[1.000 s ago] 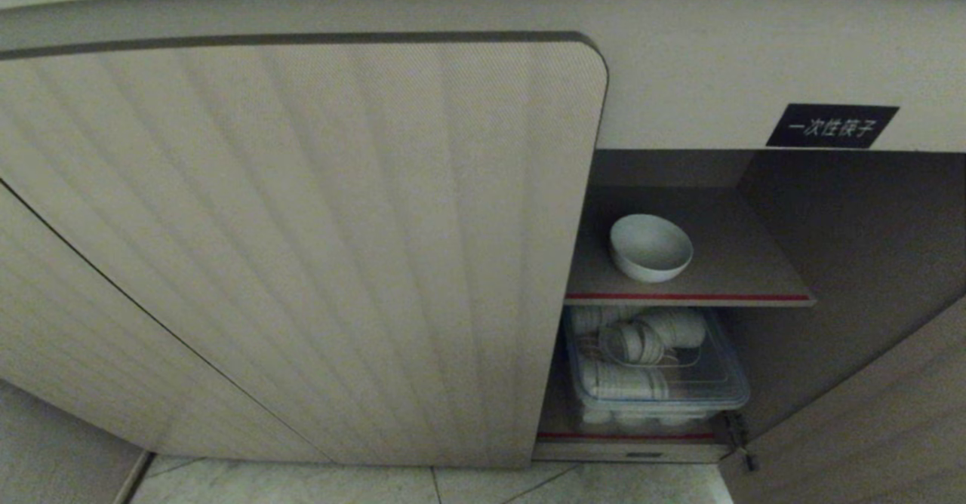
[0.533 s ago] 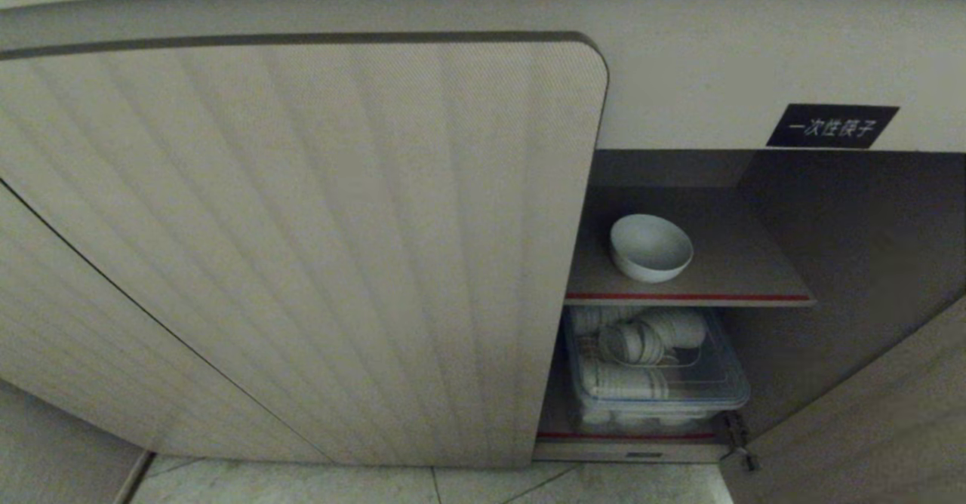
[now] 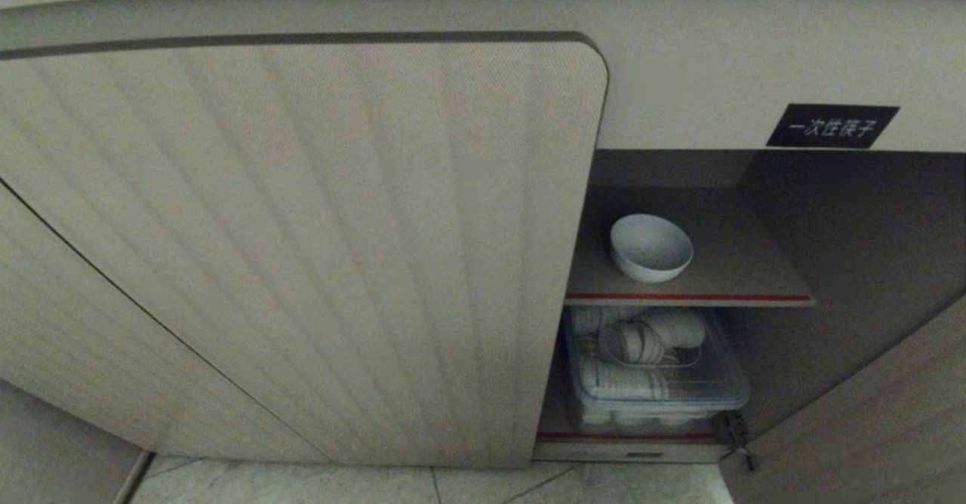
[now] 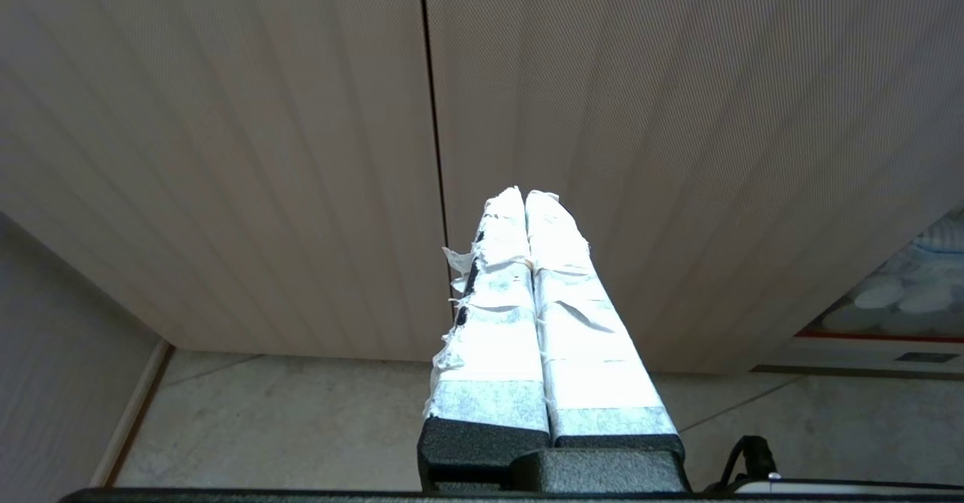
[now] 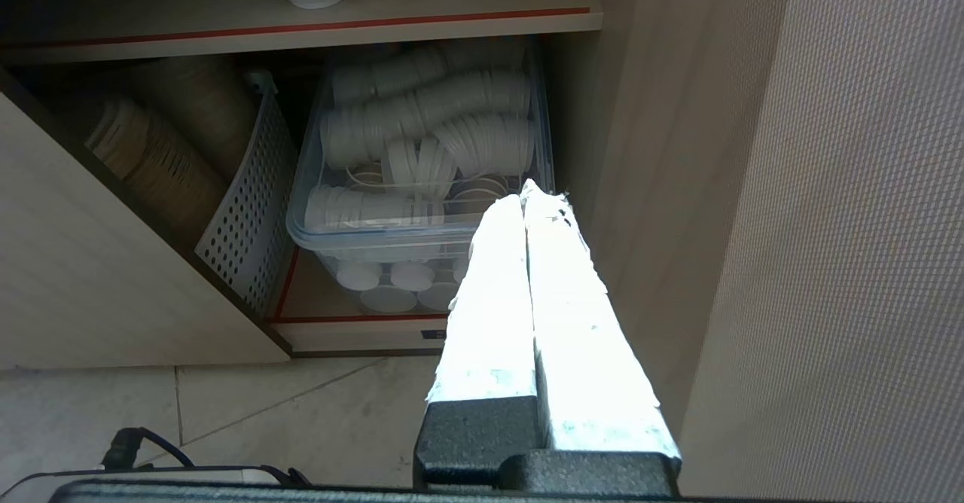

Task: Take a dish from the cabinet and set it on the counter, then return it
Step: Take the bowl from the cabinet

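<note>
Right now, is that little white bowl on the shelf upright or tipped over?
Upright. The bowl sits on its foot on the red-edged shelf, its open mouth facing up.

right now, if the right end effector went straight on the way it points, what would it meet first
Most likely the clear plastic box of stacked white paper cups on the cabinet's bottom shelf; the shut right end effector points at its near edge, though depth is hard to judge.

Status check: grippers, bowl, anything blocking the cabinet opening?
Left gripper and right gripper shut, empty, low before cabinet. White bowl on upper shelf. Path unobstructed.
</note>
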You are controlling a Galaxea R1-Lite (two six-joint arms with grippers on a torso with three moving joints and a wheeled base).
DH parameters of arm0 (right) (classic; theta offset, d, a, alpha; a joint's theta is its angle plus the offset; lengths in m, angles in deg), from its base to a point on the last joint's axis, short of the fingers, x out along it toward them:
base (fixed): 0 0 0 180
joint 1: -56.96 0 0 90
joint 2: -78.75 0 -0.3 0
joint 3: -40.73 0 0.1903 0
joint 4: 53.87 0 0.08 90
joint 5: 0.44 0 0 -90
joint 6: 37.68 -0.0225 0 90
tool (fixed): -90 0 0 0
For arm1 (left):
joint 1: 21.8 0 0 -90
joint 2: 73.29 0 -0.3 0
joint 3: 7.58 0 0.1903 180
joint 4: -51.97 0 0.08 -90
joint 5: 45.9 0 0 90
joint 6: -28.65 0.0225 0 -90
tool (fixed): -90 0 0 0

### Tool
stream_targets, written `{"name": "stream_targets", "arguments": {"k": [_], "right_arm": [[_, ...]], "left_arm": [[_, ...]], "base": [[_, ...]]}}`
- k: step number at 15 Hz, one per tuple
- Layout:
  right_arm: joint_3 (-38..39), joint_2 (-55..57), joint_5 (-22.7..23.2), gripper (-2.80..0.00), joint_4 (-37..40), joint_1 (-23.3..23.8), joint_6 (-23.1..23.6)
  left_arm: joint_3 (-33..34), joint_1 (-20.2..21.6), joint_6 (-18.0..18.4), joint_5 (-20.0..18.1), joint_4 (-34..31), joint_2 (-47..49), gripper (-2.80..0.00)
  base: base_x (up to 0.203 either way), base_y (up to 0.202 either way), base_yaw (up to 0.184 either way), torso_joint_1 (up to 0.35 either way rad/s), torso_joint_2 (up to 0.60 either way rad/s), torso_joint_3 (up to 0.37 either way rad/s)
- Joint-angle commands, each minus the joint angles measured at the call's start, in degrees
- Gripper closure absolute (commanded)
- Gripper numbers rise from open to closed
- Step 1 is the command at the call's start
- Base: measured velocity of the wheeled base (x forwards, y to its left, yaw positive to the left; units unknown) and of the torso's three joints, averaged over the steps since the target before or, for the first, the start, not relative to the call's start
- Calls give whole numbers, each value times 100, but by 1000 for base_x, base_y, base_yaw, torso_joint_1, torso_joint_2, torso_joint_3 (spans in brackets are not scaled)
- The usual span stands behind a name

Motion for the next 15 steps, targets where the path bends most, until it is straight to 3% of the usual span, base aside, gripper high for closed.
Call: {"name": "stream_targets", "arguments": {"k": [1, 11, 15], "right_arm": [[0, 7, -1, 0, 0, -1, -3], [0, 7, -1, 0, 0, -1, -3], [0, 7, -1, 0, 0, -1, -3]], "left_arm": [[1, 1, -3, 5, 2, -2, 0], [1, 1, -12, 5, 2, -2, 0], [1, 1, -12, 5, 2, -2, 0]], "base": [[0, 0, 0, 0, 0, 0], [0, 0, 0, 0, 0, 0], [0, 143, -3, 4, 1, 3]]}}
